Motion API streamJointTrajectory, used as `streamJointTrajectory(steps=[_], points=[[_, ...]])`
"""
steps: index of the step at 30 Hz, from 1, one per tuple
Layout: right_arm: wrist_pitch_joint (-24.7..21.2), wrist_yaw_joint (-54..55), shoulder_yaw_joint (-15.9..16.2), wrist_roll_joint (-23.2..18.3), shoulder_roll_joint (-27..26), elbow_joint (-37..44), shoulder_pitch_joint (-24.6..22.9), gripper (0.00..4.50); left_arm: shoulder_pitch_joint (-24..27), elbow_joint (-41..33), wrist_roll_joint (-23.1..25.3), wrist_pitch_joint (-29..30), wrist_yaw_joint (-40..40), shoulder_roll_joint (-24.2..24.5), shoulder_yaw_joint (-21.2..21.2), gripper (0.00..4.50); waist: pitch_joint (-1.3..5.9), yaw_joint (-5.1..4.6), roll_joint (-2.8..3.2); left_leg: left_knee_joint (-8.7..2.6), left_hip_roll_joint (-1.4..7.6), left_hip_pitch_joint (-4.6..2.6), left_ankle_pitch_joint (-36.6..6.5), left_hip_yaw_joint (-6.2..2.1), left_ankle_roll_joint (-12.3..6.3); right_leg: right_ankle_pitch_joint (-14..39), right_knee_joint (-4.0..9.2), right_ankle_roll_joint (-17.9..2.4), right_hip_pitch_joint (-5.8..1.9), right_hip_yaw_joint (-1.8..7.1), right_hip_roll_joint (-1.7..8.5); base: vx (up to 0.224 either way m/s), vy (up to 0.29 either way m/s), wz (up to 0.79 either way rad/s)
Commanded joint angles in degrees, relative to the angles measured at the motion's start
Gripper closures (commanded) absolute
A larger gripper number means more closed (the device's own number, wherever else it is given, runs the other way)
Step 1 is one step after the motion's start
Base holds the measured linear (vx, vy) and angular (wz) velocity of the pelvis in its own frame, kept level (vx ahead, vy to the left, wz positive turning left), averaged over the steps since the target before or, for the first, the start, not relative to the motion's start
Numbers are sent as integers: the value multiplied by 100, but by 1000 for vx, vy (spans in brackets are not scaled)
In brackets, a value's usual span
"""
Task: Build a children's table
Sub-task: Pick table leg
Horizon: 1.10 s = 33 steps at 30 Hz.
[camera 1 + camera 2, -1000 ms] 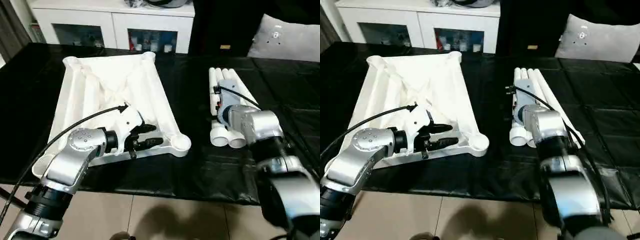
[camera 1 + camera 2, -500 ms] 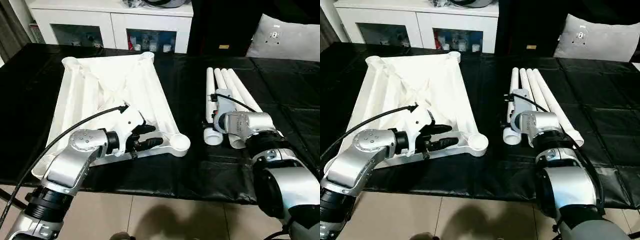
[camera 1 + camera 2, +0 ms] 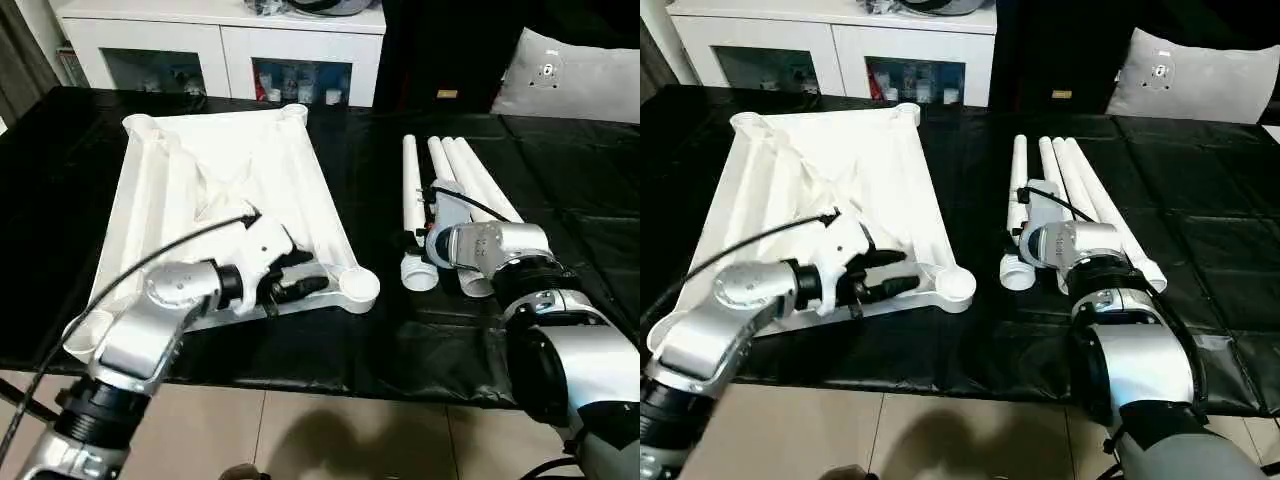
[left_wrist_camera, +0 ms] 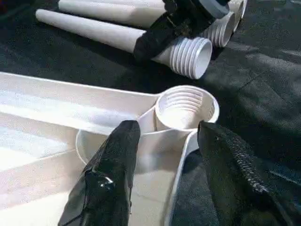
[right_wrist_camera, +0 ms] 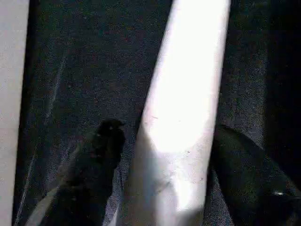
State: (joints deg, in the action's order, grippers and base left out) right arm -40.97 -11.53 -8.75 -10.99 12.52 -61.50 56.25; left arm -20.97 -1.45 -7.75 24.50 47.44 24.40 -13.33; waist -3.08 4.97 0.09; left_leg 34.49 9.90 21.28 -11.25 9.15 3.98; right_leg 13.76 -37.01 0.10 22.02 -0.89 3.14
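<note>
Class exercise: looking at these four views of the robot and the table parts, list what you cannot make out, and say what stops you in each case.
- Head views: the right gripper's wrist housing hides the spot where it meets the leg.
- Head views: the left arm covers part of the tabletop near its front edge.
- Right wrist view: the leg's ends are cut off by the edges.
- Cabinet contents: too small to identify.

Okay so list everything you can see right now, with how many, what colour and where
tabletop: one, white, upside down on the black table's left half
legs: four, white, side by side on the right half
black table: one, under everything
cabinet: one, white with glass doors, behind the table
cushion: one, grey, far right
left gripper: black fingers astride the tabletop's near corner socket
right gripper: black fingers either side of the leftmost leg
</note>
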Motion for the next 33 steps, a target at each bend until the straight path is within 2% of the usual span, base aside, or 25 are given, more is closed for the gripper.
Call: streamJointTrajectory(steps=[1,2,3,6,8,13,15,16,17,18,20,21,22,23,25,26,28,29,30,31,33], points=[[-65,36,-44,-1,3,-187,15,174,-29,-104,49,-63,-55,8,-8,224,394,-5,2,-346,227,-51,-189,2,-42,-734,330,-1542,-281,184,387,0,0,0],[-66,32,-50,-4,4,-189,12,188,-31,-101,61,-78,-67,10,-11,224,391,-9,-7,-349,226,-49,-198,3,-41,-720,336,-1535,-282,183,384,0,0,0],[-84,24,-54,-5,11,-160,-23,188,-52,-70,69,-89,-98,-11,-9,224,394,-4,32,-348,229,-54,-195,-6,-30,-724,327,-1534,-277,179,385,0,0,0],[-106,26,-71,-22,17,-138,-49,218,-66,-58,63,-97,-102,-25,-11,224,395,-12,16,-346,228,-54,-206,-1,-12,-773,330,-1543,-278,179,378,0,0,0],[-78,169,-190,-81,26,-96,-95,232,-85,-44,77,-9,-180,-61,6,224,396,-13,45,-345,226,-57,-251,-3,17,-775,332,-1547,-279,182,380,0,0,0],[-22,309,-341,-129,36,20,-193,251,-122,-20,57,127,-346,-152,65,224,392,-9,16,-353,228,-62,-302,-1,52,-727,339,-1527,-283,182,379,0,0,0],[207,266,-344,-128,39,194,-317,255,-146,0,68,50,-408,-196,92,224,391,-6,13,-352,226,-56,-304,1,41,-705,346,-1513,-284,184,379,0,0,0],[481,218,-336,-120,29,353,-428,256,-166,26,70,29,-456,-228,116,224,390,3,11,-353,231,-55,-306,0,35,-699,350,-1486,-286,185,387,0,0,0],[933,91,-289,-95,14,655,-623,256,-229,136,98,2,-622,-313,187,224,391,2,-15,-350,237,-52,-311,5,19,-722,352,-1467,-286,185,388,0,0,0],[1222,-21,-269,-90,16,977,-814,258,-347,321,125,7,-892,-444,310,206,395,23,-14,-341,238,-60,-299,14,-8,-762,355,-1449,-282,191,397,0,0,0],[1220,-173,-346,-200,20,1196,-916,259,-465,468,99,52,-1122,-573,448,189,403,13,-24,-337,222,-54,-215,9,-46,-859,350,-1452,-302,187,383,0,0,0],[1208,-346,-455,-353,6,1389,-992,259,-560,559,31,94,-1261,-678,566,189,404,7,-38,-338,213,-41,-192,9,-91,-897,347,-1449,-317,183,371,0,0,0],[1090,-727,-689,-711,-41,1743,-1118,259,-706,655,-136,122,-1415,-851,757,183,408,11,-52,-332,203,-39,-180,13,-160,-933,353,-1456,-332,191,375,0,0,0],[1029,-973,-773,-899,-61,1968,-1213,259,-798,694,-274,193,-1495,-964,886,168,422,25,-43,-326,223,-41,-124,-2,-228,-1018,338,-1480,-332,187,389,0,0,0],[1001,-1466,-900,-1335,-103,2520,-1479,259,-992,723,-652,299,-1534,-1219,1132,153,419,44,-64,-312,220,-23,-11,-1,-380,-1271,329,-1569,-345,188,394,0,0,0],[1011,-1611,-936,-1484,-124,2683,-1563,260,-1032,709,-780,345,-1487,-1289,1181,145,419,44,-64,-312,220,-23,-11,-1,-380,-1271,329,-1569,-345,188,394,0,0,0],[1047,-1809,-966,-1658,-148,2875,-1664,261,-1072,679,-943,415,-1410,-1374,1233,133,425,52,-65,-301,220,-23,34,1,-497,-1323,319,-1654,-335,180,397,0,0,0],[1073,-2374,-1066,-2139,-225,3373,-1877,261,-1263,692,-1422,693,-1438,-1675,1507,124,413,49,-42,-301,219,-18,2,2,-526,-1230,328,-1686,-324,177,395,0,0,0],[1056,-2521,-1101,-2276,-246,3505,-1929,261,-1316,701,-1540,784,-1474,-1753,1584,115,404,67,-53,-292,224,-20,-75,21,-556,-1235,345,-1729,-337,191,403,0,0,0],[910,-2903,-1235,-2685,-310,3908,-2083,261,-1502,752,-1857,1057,-1629,-1991,1832,109,409,74,-58,-293,235,-19,-90,12,-576,-1248,336,-1753,-342,189,407,0,0,0],[834,-3024,-1287,-2836,-330,4040,-2133,261,-1573,774,-1969,1147,-1694,-2073,1923,105,407,104,-69,-301,242,-28,-95,-4,-666,-1108,360,-1793,-320,171,407,0,0,0]])
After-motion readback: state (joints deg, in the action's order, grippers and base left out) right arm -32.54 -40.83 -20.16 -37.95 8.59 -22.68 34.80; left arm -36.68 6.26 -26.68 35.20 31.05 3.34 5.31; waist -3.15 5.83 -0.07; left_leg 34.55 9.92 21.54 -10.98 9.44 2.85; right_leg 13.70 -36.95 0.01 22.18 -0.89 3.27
